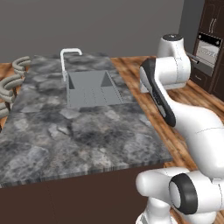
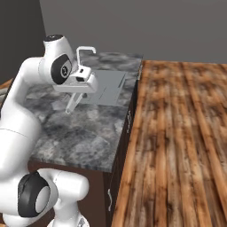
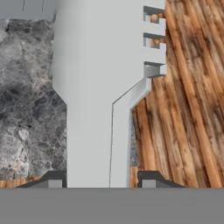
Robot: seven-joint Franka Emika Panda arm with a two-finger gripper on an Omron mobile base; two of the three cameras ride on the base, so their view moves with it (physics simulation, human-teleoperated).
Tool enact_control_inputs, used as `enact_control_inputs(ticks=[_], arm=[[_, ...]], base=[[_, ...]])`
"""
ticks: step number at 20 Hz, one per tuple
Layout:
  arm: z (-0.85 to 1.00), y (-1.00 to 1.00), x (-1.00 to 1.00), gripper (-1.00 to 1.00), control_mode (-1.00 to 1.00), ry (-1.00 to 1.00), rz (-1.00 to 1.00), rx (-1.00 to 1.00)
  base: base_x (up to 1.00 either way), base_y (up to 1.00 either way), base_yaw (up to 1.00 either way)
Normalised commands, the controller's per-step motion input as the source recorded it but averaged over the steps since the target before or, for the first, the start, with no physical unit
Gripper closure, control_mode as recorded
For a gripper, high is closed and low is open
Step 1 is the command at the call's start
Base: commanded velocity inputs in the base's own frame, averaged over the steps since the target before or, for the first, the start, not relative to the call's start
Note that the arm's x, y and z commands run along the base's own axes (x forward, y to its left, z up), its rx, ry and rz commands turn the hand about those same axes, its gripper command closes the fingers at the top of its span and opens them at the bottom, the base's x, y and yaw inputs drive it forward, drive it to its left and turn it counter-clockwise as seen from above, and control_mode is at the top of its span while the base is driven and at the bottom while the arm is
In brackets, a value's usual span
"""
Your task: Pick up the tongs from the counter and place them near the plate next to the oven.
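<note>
Tongs [image 3: 89, 96] sit clamped in the gripper [image 3: 98, 179], long axis running from its fingers toward twelve o'clock in the hand view, scalloped tips outermost, held above the counter [image 1: 83, 135]. The oven [image 1: 209, 49] lies at about two o'clock, well apart.

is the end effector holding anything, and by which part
Yes: the end effector holds the tongs by the handle end of their arms, scalloped tips pointing away.

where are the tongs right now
The tongs are clamped in the gripper, hanging above the counter just in front of the sink. In the hand view they rise between the fingertips.
</note>
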Motion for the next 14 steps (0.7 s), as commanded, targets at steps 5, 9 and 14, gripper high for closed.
enact_control_inputs(ticks=[5, 9, 14], arm=[[-0.03, 0.03, -0.24, 1.00, -1.00, -0.08, 0.01, -0.01], [-0.14, -0.12, -0.52, 1.00, -1.00, -0.13, 0.00, 0.01], [-0.10, -0.11, -0.27, 1.00, 1.00, -0.07, -0.02, 0.02]], base=[[0.00, 0.00, 0.00], [0.00, 0.00, 0.00], [-0.42, -0.27, -0.14]])
